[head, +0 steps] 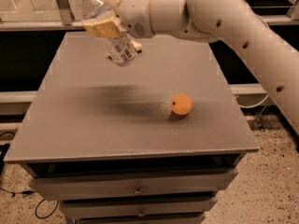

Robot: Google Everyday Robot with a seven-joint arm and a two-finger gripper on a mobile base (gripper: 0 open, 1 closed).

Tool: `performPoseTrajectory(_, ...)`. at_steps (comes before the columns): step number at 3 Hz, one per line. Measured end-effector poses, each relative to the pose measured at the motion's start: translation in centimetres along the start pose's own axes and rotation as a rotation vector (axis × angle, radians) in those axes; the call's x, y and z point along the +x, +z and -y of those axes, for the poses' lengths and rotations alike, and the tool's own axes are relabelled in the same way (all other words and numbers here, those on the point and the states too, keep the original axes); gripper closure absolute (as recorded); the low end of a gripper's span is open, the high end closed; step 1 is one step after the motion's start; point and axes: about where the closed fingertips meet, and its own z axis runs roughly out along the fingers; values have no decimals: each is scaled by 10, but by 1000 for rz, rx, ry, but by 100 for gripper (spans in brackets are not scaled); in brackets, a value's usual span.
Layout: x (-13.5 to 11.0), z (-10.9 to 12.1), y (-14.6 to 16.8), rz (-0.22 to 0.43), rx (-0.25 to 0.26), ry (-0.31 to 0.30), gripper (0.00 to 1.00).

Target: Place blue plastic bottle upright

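Observation:
The blue plastic bottle (108, 28) is clear and ribbed with a white cap at its upper left end. It hangs tilted in the air above the back of the grey table (93, 125), cap up and to the left, base down and to the right. My gripper (103, 27) is shut on the bottle's middle, its tan fingers (102, 29) wrapped around the label area. The white arm reaches in from the upper right.
An orange (181, 104) sits on the table right of centre. A pale yellow object (136, 45) lies at the back, mostly hidden behind the bottle. Drawers (135, 188) run below the table's front edge. A metal rail crosses behind.

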Motion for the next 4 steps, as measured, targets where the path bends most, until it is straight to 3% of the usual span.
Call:
performPoseTrajectory(1,3,20,-39,53,86,-37,100)
performPoseTrajectory(2,12,33,-52,116,108,-11,100)
performPoseTrajectory(3,34,42,-51,163,86,39,100)
performPoseTrajectory(4,47,42,-46,170,55,56,100)
